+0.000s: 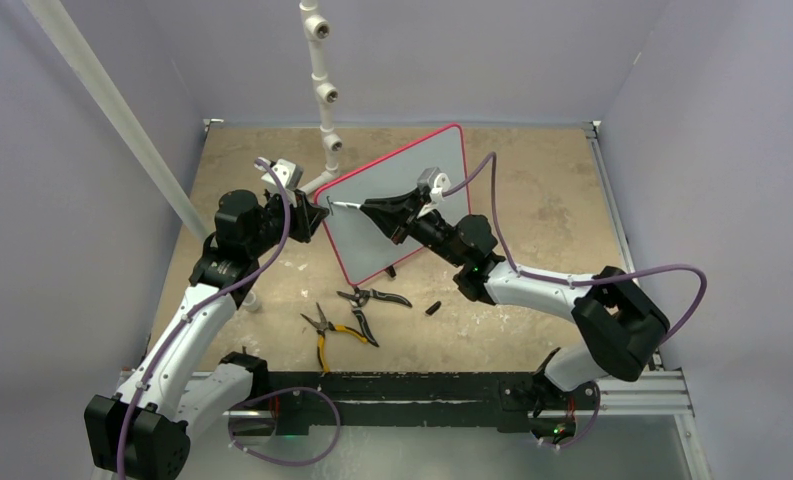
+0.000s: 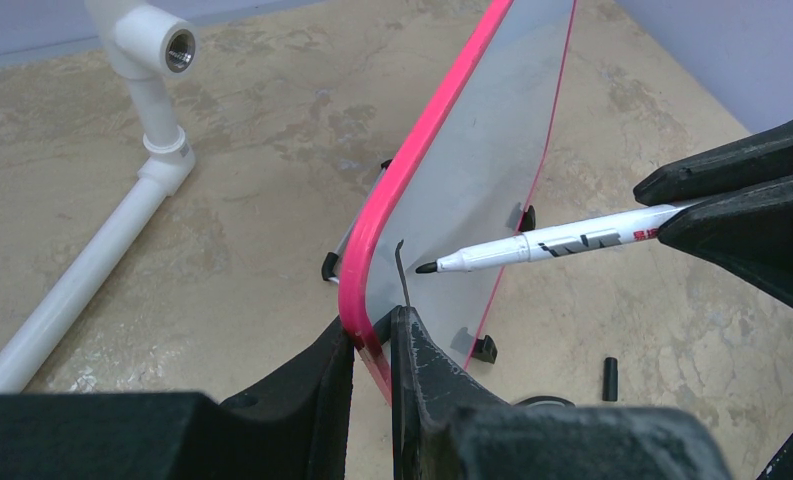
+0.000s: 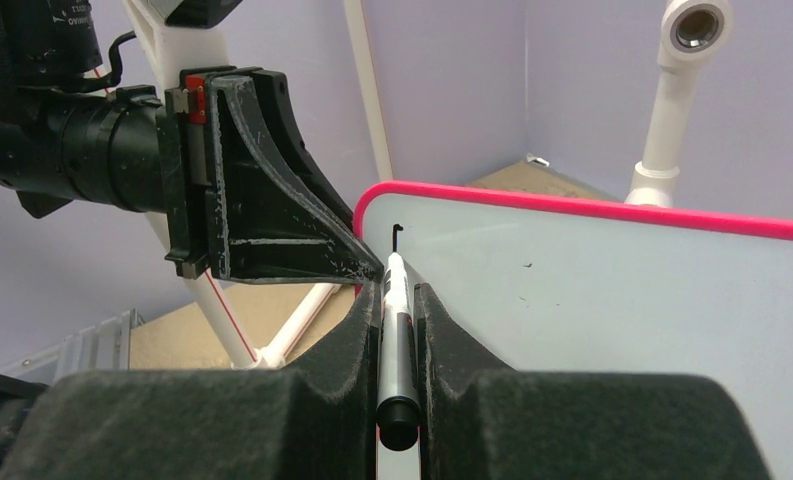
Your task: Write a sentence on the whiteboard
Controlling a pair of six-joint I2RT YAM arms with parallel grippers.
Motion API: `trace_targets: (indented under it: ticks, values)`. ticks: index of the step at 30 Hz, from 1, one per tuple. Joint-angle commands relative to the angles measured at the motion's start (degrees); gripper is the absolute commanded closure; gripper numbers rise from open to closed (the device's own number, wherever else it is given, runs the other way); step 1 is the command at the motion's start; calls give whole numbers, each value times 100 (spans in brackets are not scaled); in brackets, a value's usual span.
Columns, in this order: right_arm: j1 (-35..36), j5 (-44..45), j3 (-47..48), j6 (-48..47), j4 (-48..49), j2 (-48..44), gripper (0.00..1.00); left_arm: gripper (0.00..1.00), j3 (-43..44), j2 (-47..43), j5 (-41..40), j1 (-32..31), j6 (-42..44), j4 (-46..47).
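Observation:
The whiteboard (image 1: pixel 412 195) with its pink-red frame stands tilted on the table. My left gripper (image 2: pixel 372 335) is shut on its left edge (image 2: pixel 357 290). My right gripper (image 3: pixel 397 290) is shut on a white marker (image 3: pixel 397 340), whose black tip (image 2: pixel 427 267) sits just off the board's upper left corner. Of the sentence, one short black hooked stroke (image 3: pixel 396 235) shows beside the tip; the same stroke (image 2: pixel 403 275) appears in the left wrist view. In the top view the right gripper (image 1: pixel 372 210) reaches across the board face toward the left gripper (image 1: pixel 317 212).
Yellow-handled pliers (image 1: pixel 324 332) and black-handled pliers (image 1: pixel 372 300) lie in front of the board. The black marker cap (image 1: pixel 433 308) lies to their right. A white pipe rig (image 1: pixel 322 90) stands behind the board, with a pipe (image 2: pixel 82 280) along the table.

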Motion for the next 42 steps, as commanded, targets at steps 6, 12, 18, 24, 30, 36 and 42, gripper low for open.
trace_targets:
  ticks: [6,12,18,24,30,36,42]
  values:
    - [26,210,240,-83,84,63,100,100,78,-17,-23,9,207,-116]
    - [26,87,262,-55,110,123,100,100,79,-17,-16,9,212,-108]
    - [26,100,278,-46,67,157,100,100,86,-17,-16,9,205,-114]
    - [26,401,189,-26,82,62,100,100,78,-17,-16,9,210,-116]
    - [26,714,62,-63,44,-96,100,100,85,-34,-25,9,220,-124]
    - [26,859,-33,-75,44,-188,100,100,77,-34,-25,9,220,-123]
    - [26,856,-69,-81,16,-219,100,100,68,-38,-22,9,220,-125]
